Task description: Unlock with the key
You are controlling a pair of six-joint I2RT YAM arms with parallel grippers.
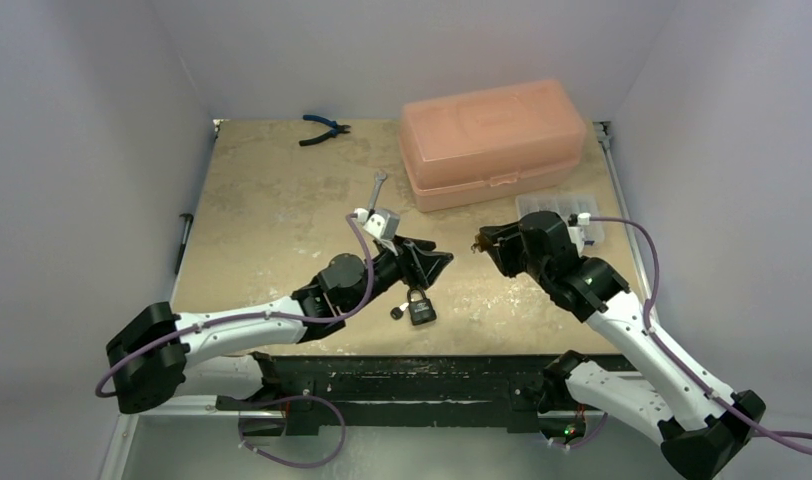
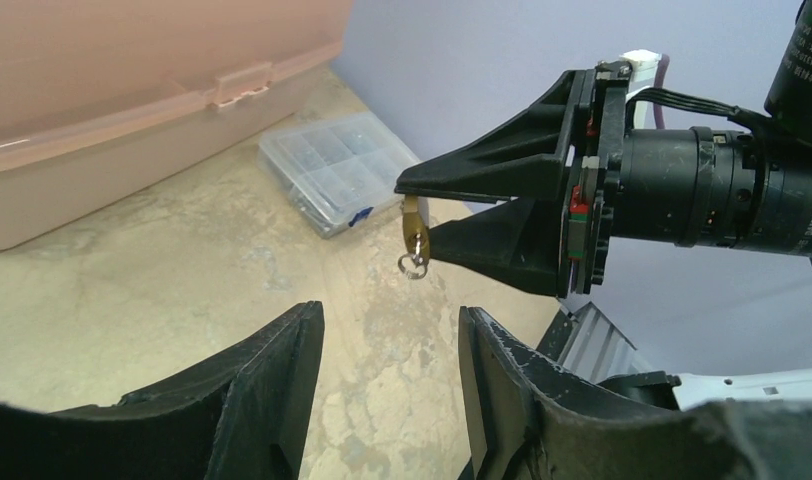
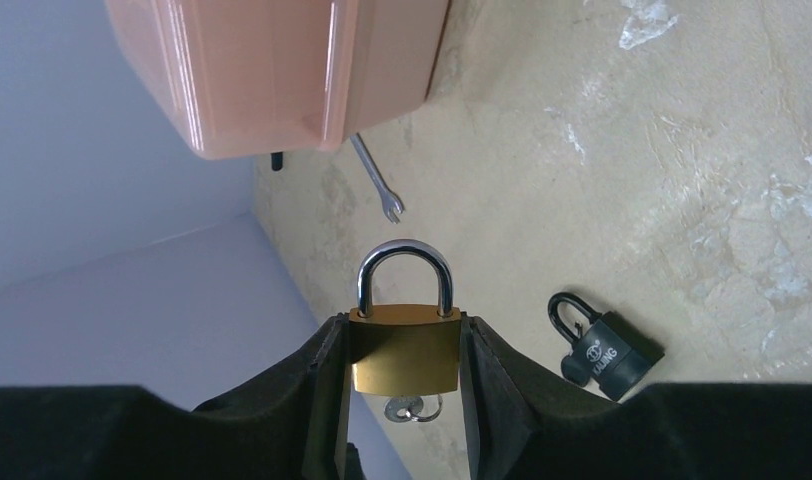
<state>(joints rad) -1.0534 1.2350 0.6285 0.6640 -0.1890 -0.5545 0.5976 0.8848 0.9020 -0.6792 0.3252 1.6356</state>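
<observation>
Over the beige tabletop (image 1: 282,200) I am holding the brass padlock (image 3: 403,350) clamped in the right gripper (image 3: 402,335), key (image 3: 407,408) sitting in it; left gripper (image 2: 389,315) is hanging opposite, jaws apart, turn not yet made

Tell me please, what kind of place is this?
Probably a robot lab test cell: a tabletop boxed in by plain white walls, with pliers, a wrench and a pink toolbox laid out.

L arm (image 1: 242,328), R arm (image 1: 632,325) both inward, tips facing; L jaws apart, R jaws clamped.
</observation>
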